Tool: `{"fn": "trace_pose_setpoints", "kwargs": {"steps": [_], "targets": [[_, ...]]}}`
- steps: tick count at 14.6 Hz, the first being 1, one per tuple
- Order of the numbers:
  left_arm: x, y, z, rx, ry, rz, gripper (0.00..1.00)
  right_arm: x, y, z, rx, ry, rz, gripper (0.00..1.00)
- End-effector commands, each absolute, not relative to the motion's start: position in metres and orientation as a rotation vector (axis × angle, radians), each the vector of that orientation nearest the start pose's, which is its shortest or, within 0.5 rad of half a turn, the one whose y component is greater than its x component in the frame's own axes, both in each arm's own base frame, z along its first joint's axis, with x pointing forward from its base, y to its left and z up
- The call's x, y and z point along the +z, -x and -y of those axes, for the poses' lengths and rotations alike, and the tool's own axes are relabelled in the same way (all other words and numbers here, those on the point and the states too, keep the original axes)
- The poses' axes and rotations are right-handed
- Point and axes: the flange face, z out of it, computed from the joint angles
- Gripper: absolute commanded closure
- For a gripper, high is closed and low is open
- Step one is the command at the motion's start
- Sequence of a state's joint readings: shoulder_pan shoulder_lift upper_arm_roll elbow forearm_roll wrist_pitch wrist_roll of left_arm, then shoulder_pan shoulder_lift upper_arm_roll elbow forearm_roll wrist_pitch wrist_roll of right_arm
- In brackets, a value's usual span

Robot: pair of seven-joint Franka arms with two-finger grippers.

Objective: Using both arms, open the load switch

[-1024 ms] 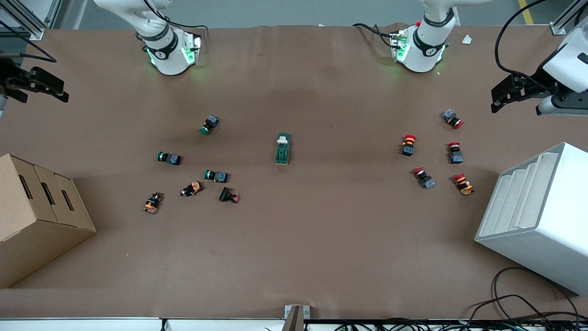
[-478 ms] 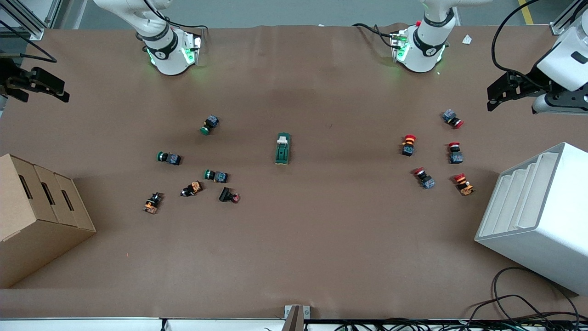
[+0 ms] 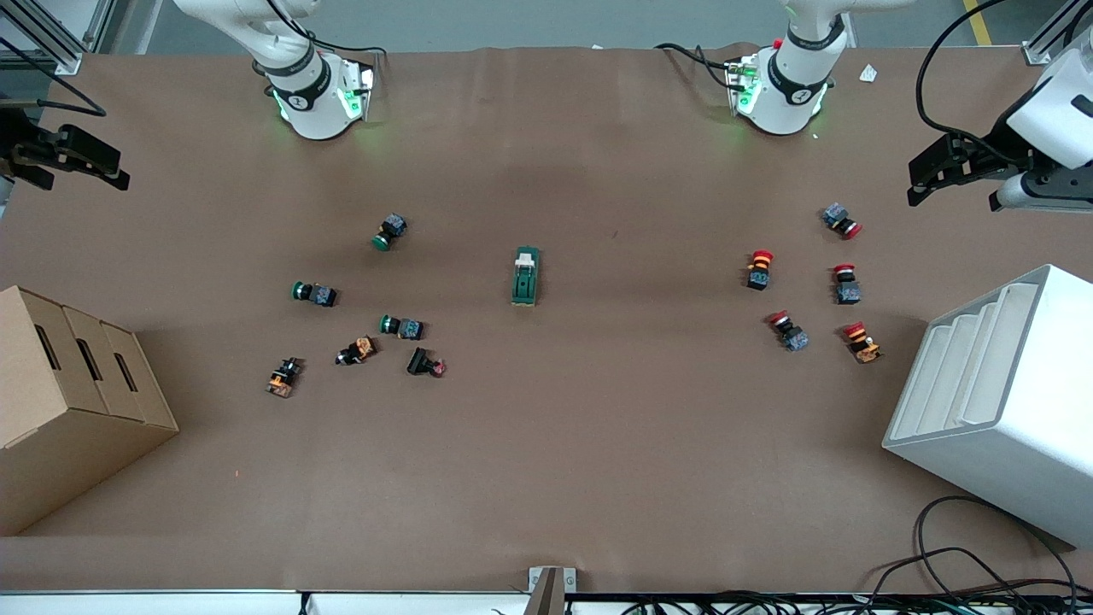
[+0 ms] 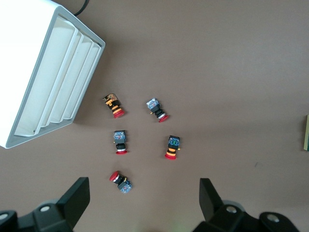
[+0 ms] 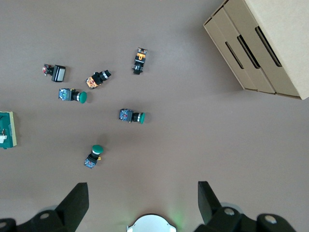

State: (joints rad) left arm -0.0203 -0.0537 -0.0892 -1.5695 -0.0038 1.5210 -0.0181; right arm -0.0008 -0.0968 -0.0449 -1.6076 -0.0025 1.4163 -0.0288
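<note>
The load switch (image 3: 526,276), a dark-green block with a white lever piece at one end, lies at the middle of the table, well apart from both grippers. Only its edge shows in the right wrist view (image 5: 6,129) and a sliver in the left wrist view (image 4: 307,133). My left gripper (image 3: 920,181) hangs open over the left arm's end of the table with nothing between its fingers (image 4: 143,193). Over the right arm's end, my right gripper (image 3: 118,173) is open and holds nothing (image 5: 143,195).
Several red-capped push-buttons (image 3: 760,267) lie toward the left arm's end, beside a white slotted rack (image 3: 1008,401). Green-capped (image 3: 388,232) and other push-buttons lie toward the right arm's end, near a cardboard box (image 3: 77,401). Cables (image 3: 965,572) trail at the table's front edge.
The left arm's hand has shifted slightly over its end of the table. The right arm and the load switch have not moved.
</note>
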Motion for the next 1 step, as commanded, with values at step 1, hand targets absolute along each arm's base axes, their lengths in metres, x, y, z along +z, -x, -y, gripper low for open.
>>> {"fn": "trace_pose_setpoints", "kwargs": {"steps": [1], "targets": [[0.6547, -0.5305, 0.0575, -0.016, 3.146, -0.156, 0.0, 0.6486, -0.4991, 0.0229, 0.131, 3.117, -0.045, 0.0]]}}
